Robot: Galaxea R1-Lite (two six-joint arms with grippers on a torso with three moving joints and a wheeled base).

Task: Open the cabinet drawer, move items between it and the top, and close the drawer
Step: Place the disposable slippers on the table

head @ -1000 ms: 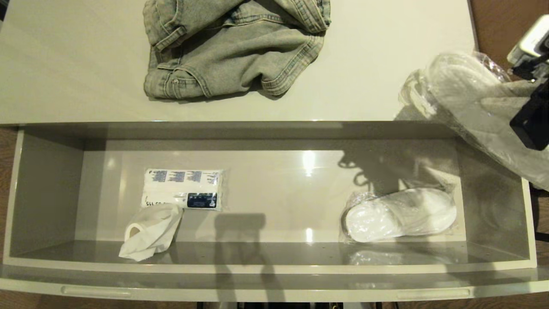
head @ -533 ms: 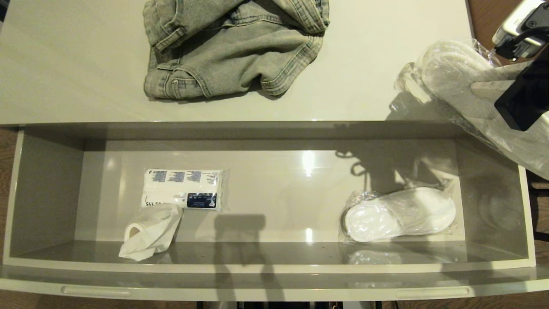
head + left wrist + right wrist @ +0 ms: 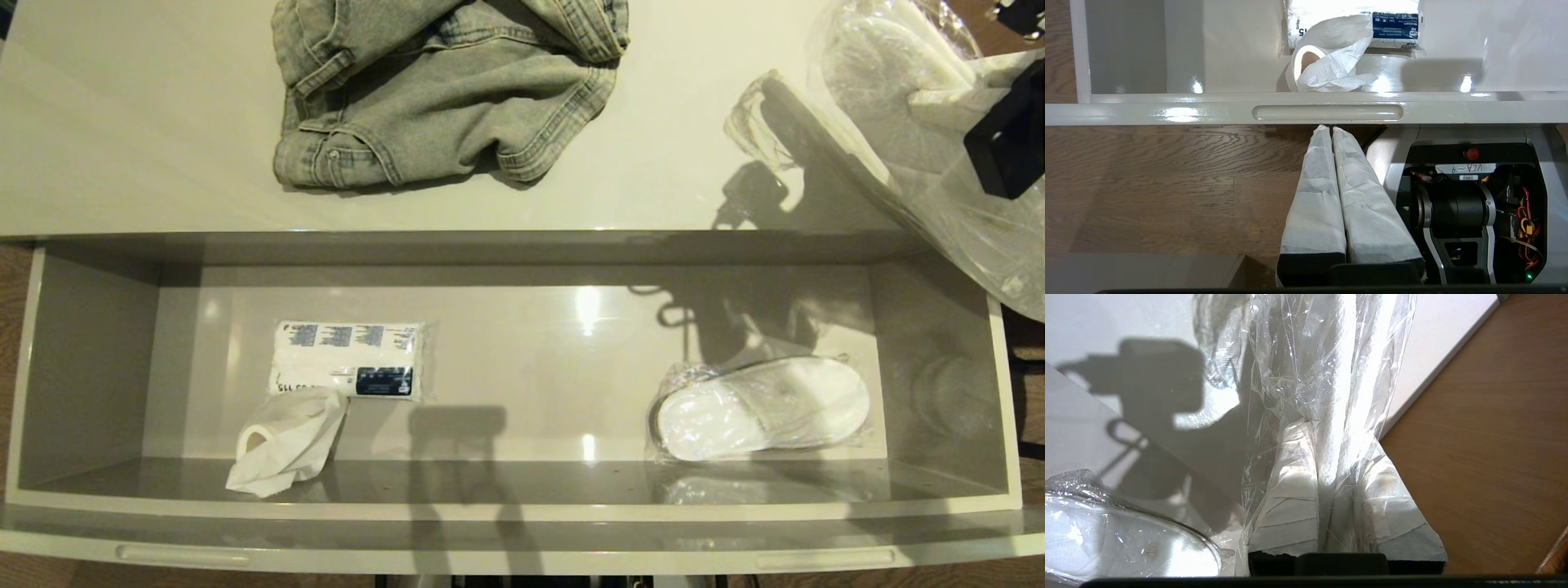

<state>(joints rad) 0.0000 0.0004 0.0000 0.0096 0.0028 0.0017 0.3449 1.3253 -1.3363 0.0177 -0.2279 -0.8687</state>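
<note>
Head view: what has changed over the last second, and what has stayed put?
The right gripper, shut on a bagged slipper pack, carried it up and back over the top's right end. Unchanged: second slipper pack, tissue pack, crumpled tissue, jeans.

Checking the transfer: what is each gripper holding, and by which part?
The right gripper pinches a bagged slipper pack at one edge, above the top. The left gripper holds nothing.

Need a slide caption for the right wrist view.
Right gripper shut on a bagged slipper pack, held above the cabinet top near its edge.
</note>
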